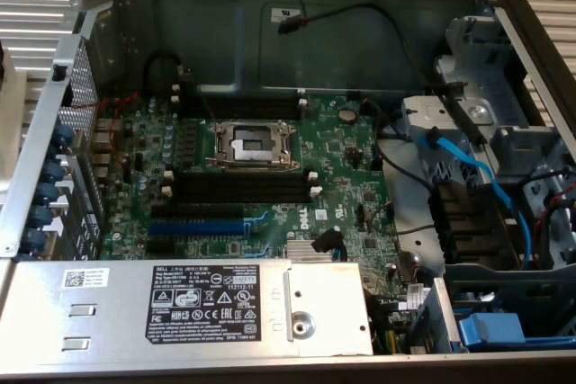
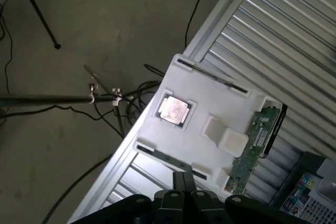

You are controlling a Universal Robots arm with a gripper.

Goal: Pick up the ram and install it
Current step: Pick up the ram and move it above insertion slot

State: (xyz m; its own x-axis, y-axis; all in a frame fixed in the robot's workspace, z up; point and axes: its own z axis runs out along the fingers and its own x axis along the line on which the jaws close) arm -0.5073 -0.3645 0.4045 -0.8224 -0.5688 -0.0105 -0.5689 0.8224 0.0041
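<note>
The ram [image 2: 256, 147], a thin green circuit stick, lies in a slot along one edge of a white holder tray [image 2: 210, 103] on a ribbed metal table. My gripper [image 2: 183, 178] hovers above the tray's edge, apart from the ram, its dark fingers pressed together with nothing between them. In the exterior view the open computer case shows the green motherboard [image 1: 342, 177] with long black memory slots [image 1: 241, 188] standing empty below the processor socket [image 1: 250, 143], and more black slots [image 1: 238, 109] above it.
A square processor chip [image 2: 174, 109] sits in the white tray. A blue expansion slot [image 1: 196, 229], the grey power supply [image 1: 180, 308], blue cables [image 1: 477, 177] and drive bays crowd the case. Tripod legs [image 2: 37, 11] and cables lie on the floor beside the table.
</note>
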